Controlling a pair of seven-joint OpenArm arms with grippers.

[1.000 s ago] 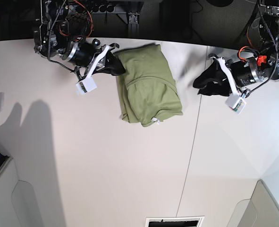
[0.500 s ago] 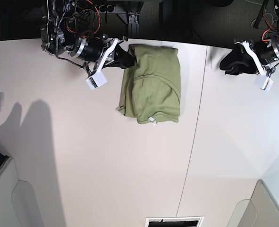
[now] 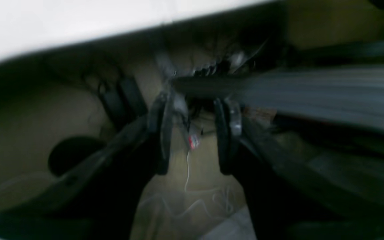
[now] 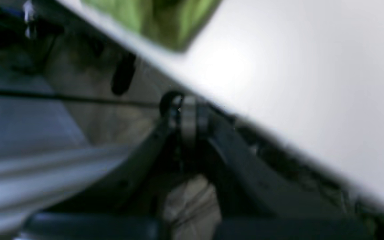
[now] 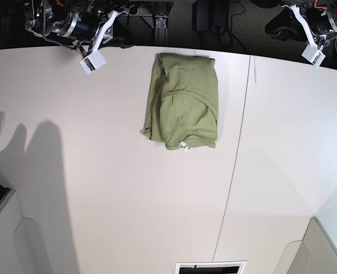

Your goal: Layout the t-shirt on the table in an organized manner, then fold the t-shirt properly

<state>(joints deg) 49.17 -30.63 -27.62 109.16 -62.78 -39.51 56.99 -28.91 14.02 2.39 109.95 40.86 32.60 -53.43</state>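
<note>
Base view: the t-shirt is lying folded on the table, both arms off beyond its far edge. Left wrist: the left gripper is gaping, empty. Right wrist: the right gripper is pressing closed, empty

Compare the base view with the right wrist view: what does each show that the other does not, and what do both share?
Only the base view shows the whole folded t-shirt with its white tag, the table's dark seam and both arms pulled back at the far edge. Only the right wrist view shows the right gripper close up, jaws shut and empty. Both show the white table and green cloth.
</note>
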